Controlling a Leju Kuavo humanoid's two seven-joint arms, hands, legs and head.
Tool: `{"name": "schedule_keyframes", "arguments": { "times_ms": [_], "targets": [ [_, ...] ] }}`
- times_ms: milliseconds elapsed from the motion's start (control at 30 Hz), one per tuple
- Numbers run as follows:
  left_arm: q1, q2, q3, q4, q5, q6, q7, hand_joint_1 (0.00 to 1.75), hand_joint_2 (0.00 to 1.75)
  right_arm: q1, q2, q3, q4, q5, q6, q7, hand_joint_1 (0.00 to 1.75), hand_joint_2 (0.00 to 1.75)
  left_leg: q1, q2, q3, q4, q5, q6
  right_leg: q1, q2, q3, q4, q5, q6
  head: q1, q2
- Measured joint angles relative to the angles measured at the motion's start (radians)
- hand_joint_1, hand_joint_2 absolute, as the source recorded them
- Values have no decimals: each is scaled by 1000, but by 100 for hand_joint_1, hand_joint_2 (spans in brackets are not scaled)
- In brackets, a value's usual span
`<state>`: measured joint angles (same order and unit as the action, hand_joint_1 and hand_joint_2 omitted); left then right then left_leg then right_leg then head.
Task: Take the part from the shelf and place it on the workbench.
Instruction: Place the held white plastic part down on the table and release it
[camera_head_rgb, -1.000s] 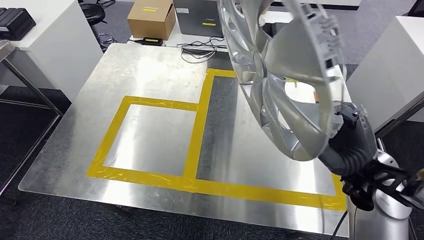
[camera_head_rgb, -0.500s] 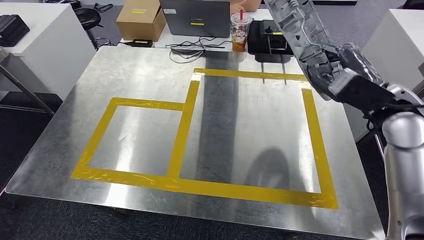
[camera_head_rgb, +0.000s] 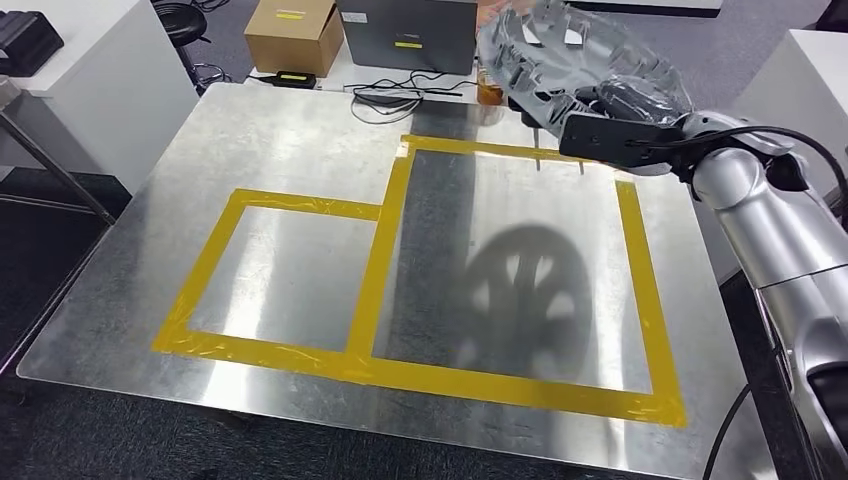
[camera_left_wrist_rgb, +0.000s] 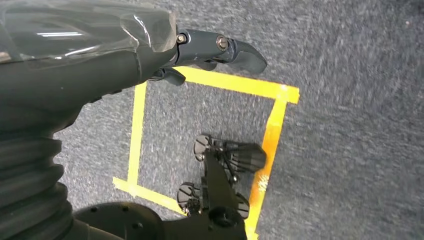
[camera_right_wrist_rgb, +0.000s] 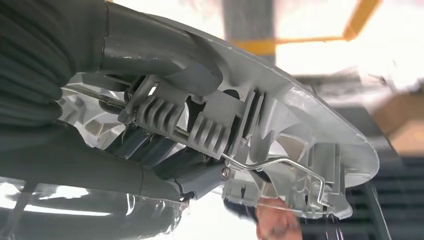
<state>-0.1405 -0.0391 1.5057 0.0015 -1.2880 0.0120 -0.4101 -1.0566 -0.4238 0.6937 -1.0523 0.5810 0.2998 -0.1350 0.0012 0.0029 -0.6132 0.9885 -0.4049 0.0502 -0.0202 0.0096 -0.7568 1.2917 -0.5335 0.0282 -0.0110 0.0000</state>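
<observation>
The left hand (camera_left_wrist_rgb: 200, 55) hangs over grey carpet marked with yellow tape, fingers curled in with nothing in them. On the workbench (camera_head_rgb: 300, 150), yellow tape (camera_head_rgb: 390, 230) outlines two rectangles. Above the workbench's far right corner, the right hand (camera_head_rgb: 625, 105) grips the silver wheel cover (camera_head_rgb: 560, 50) by its rim, held in the air and lying nearly flat; its shadow (camera_head_rgb: 525, 290) falls inside the larger rectangle.
</observation>
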Motion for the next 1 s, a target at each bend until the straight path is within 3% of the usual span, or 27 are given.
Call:
{"name": "schedule_keyframes", "arguments": {
  "times_ms": [67,100,133,167,233,300,367,433,467,500,533,567,633,700,800,867,933,1000],
  "targets": [
    [-4,-2,0,0,-2,0,3,0,175,-10,9,35,36,0,-1,0,175,175,7,-3,0,10,-7,-12,-12,-6,49,-117,58,29,1,0],
    [-4,-2,0,0,-4,-1,4,0,175,-16,13,50,50,0,-2,-1,175,175,8,-4,-4,18,-13,-21,-14,-10,80,-181,82,37,1,0],
    [-5,-1,0,0,-8,-1,4,0,175,-22,18,64,62,0,-3,-2,175,175,7,-5,-8,28,-18,-29,-16,-10,102,-228,98,37,1,0],
    [-6,0,0,-1,-13,-2,5,0,175,-26,25,78,71,1,-5,-3,175,175,6,-5,-12,35,-22,-36,-16,-10,113,-251,103,32,1,0],
    [-10,2,0,-1,-25,-5,7,0,175,-32,44,107,92,7,-6,-4,175,175,7,-4,-15,40,-24,-44,-13,-3,113,-251,101,11,1,0],
    [-17,1,0,-1,-37,-11,9,0,175,-35,70,138,117,13,-6,-5,175,175,12,-3,-22,53,-37,-52,-13,1,115,-251,102,-3,1,0],
    [-25,1,0,-1,-48,-18,14,0,175,-35,100,170,139,13,-6,-11,175,175,15,-3,-61,135,-81,-61,-14,5,117,-253,102,-12,0,0],
    [-31,2,0,-1,-56,-21,20,0,175,-32,130,202,161,11,-7,-23,175,175,16,-3,-131,272,-134,-65,-10,10,118,-252,101,-18,-2,0],
    [-33,2,0,-1,-59,-21,22,0,175,-29,145,217,171,9,-8,-29,175,175,16,-3,-157,318,-144,-64,-6,12,119,-252,101,-20,-2,0],
    [-33,2,0,-1,-61,-21,24,0,175,-27,158,231,180,7,-8,-33,175,175,15,-3,-167,328,-136,-61,-2,14,119,-252,100,-22,-2,0],
    [-34,2,1,-1,-62,-22,25,0,175,-25,169,242,188,4,-8,-36,175,175,13,-4,-156,295,-109,-54,2,15,121,-252,100,-23,-2,0],
    [-34,2,1,-1,-63,-22,26,0,175,-24,181,251,193,1,-8,-39,175,175,9,-4,-126,228,-71,-45,5,17,122,-253,99,-24,-2,0],
    [-35,5,1,-1,-63,-20,26,0,175,-25,201,266,203,-9,-7,-45,175,175,-1,-4,-62,99,-23,-23,9,18,124,-255,98,-25,-1,0],
    [-36,8,1,-1,-60,-18,25,0,175,-25,222,282,212,-18,-6,-49,175,175,-11,-3,-35,50,-16,-13,8,18,122,-257,99,-24,-1,0],
    [-39,8,1,-1,-54,-13,22,0,175,-24,247,302,222,-32,-6,-50,175,175,-8,2,-21,24,-4,-11,9,13,118,-255,94,-18,-2,0],
    [-43,8,1,-1,-53,-12,21,0,175,-26,257,312,226,-37,-6,-50,175,175,-2,4,-11,2,7,-9,12,6,85,-189,59,-21,-1,0],
    [-45,6,1,-1,-53,-12,21,0,175,-27,263,322,231,-40,-6,-52,175,175,-3,3,-11,0,9,-7,12,4,25,-60,9,-25,-1,0],
    [-45,3,1,-1,-53,-10,18,0,175,-26,267,334,236,-44,-6,-53,175,175,-2,1,-11,1,9,-8,10,3,-8,9,-6,-16,-1,0]
  ]
}}
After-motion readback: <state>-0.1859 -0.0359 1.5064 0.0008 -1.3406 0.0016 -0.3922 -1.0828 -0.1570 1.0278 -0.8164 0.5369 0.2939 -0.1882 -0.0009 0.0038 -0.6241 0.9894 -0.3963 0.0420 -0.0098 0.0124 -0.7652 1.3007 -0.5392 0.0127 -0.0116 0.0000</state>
